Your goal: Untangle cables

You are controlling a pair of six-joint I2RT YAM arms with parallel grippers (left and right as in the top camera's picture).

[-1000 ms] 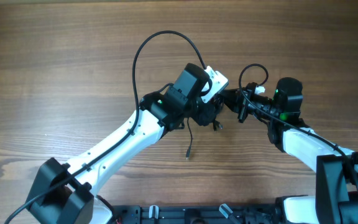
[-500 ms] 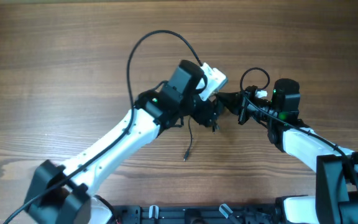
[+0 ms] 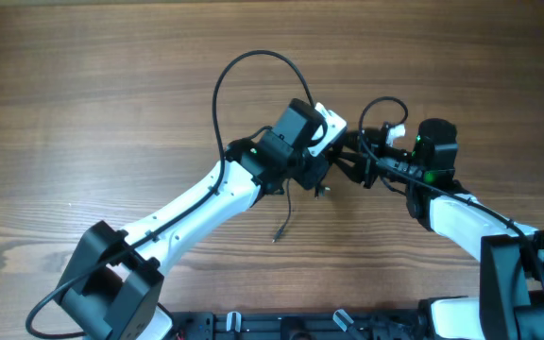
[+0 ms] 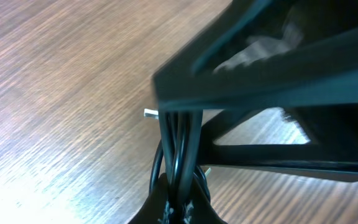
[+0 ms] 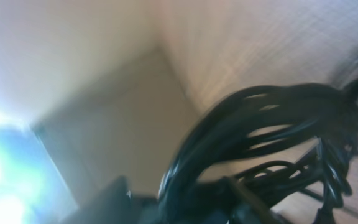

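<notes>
Currently your left end effector (image 3: 329, 172) is clamped on the cables (image 4: 178, 146), bunched between it and the right end effector (image 3: 359, 162) over the surface (image 3: 83, 94). One loose strand (image 3: 285, 210) trails toward the near edge, plug leading. You cannot tell whether the right one is apart or together.

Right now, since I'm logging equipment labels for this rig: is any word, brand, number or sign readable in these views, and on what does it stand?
None readable. No text shows on the brown wooden table, the white-and-black robot arms or the thin black cables. The right wrist view is too blurred to read anything. The small green lights on the arms are plain lamps, not signs.
</notes>
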